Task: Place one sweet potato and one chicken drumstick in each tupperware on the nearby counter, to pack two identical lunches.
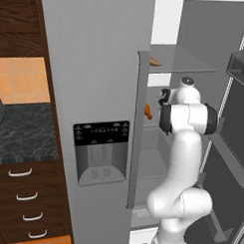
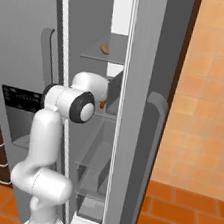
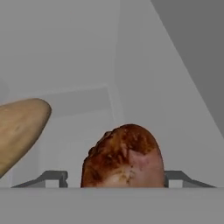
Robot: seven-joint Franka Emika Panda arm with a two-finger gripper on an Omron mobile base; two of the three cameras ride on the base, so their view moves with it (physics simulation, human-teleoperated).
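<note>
Arm reached into the open fridge (image 1: 96, 68). Chicken drumstick (image 3: 122, 155) sat between the fingers (image 3: 52, 177), which flanked it on both sides; contact could not be confirmed. Sweet potato (image 3: 19, 127) lay just beside the drumstick. Judged early: nothing packed yet, as far as visible.

A tall grey refrigerator (image 1: 96, 68) is seen at the centre of the left base view, its door fitted with a dark dispenser panel (image 1: 101, 133) and a vertical grey handle (image 1: 136, 129). At 3 o'clock the open compartment is shown, with a glass shelf (image 1: 186, 64) at 1 o'clock. At 9 o'clock an orange tiled wall (image 1: 21, 80) is set above dark wood drawers (image 1: 26, 200) with curved silver handles. In the right base view, orange floor tiles (image 2: 179, 219) are laid at 5 o'clock.
</note>
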